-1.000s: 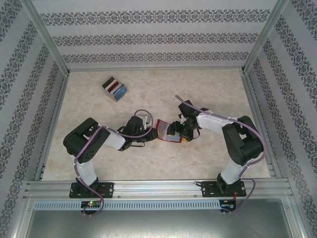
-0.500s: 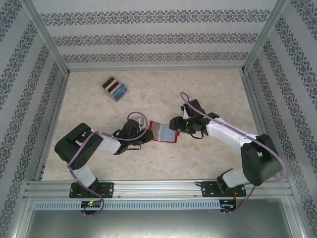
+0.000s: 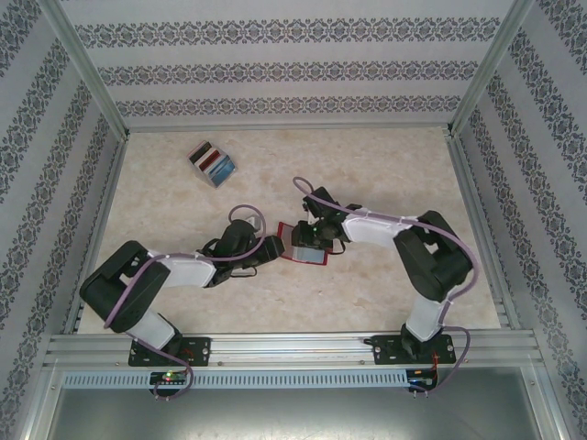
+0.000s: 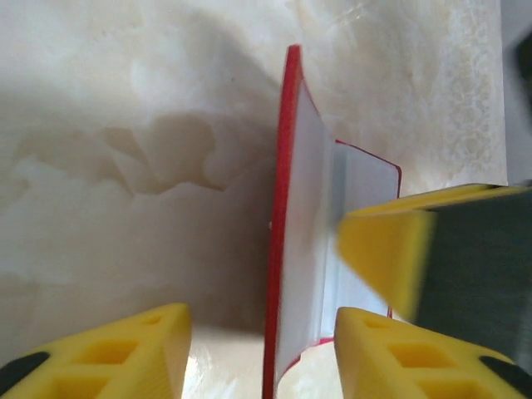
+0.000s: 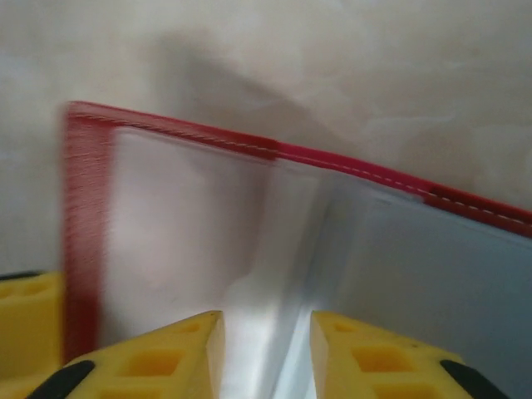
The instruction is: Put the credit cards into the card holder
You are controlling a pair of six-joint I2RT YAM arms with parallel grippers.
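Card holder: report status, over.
Left gripper open, straddling card holder's raised flap. Right gripper narrow over centre fold, grip unclear. Cards in stand, far left.

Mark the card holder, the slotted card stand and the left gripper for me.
card holder (image 3: pixel 303 252): top external view, on its grey inner pocket.
slotted card stand (image 3: pixel 196 156): top external view, on its pale left end.
left gripper (image 4: pixel 261 332): left wrist view, midway between its yellow fingertips.
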